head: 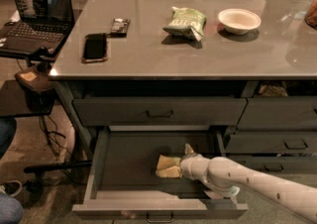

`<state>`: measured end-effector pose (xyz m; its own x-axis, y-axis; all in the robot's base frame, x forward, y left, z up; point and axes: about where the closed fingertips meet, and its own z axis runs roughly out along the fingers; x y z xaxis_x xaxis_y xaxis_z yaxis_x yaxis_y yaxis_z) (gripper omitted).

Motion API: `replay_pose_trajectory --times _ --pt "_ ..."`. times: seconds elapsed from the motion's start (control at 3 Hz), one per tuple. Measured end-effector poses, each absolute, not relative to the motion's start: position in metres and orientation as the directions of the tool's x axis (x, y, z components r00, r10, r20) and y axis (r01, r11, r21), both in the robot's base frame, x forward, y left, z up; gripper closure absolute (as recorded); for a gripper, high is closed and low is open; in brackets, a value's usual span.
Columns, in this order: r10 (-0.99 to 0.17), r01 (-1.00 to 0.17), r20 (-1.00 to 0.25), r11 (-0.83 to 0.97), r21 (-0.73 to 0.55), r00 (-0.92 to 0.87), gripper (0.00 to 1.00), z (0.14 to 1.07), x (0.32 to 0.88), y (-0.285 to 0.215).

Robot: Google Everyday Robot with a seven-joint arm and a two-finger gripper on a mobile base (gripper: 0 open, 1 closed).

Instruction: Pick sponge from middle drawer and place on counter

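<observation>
Sponge (167, 167) not out of the middle drawer (126, 166) yet
Your gripper (183, 164) is at it — can't tell if it's gripping; counter (237, 49) drop left.

The counter (148, 54) carries phone (94, 47), remote (119, 26), snack bag (185, 22), white bowl (239, 20) — pincer (182, 162) low in the middle drawer (129, 163).

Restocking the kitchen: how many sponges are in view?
1: the sponge lies in the open middle drawer, right at the gripper, also inside it. Closed drawers may hide more.
</observation>
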<state>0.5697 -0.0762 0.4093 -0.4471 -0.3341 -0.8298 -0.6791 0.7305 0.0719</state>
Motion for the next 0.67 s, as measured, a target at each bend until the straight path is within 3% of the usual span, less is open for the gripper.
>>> replay_pose_trajectory --times 0.67 --pt "-0.323 -0.632 -0.807 0.771 0.079 -0.495 0.0 0.3653 0.5735 -0.0782"
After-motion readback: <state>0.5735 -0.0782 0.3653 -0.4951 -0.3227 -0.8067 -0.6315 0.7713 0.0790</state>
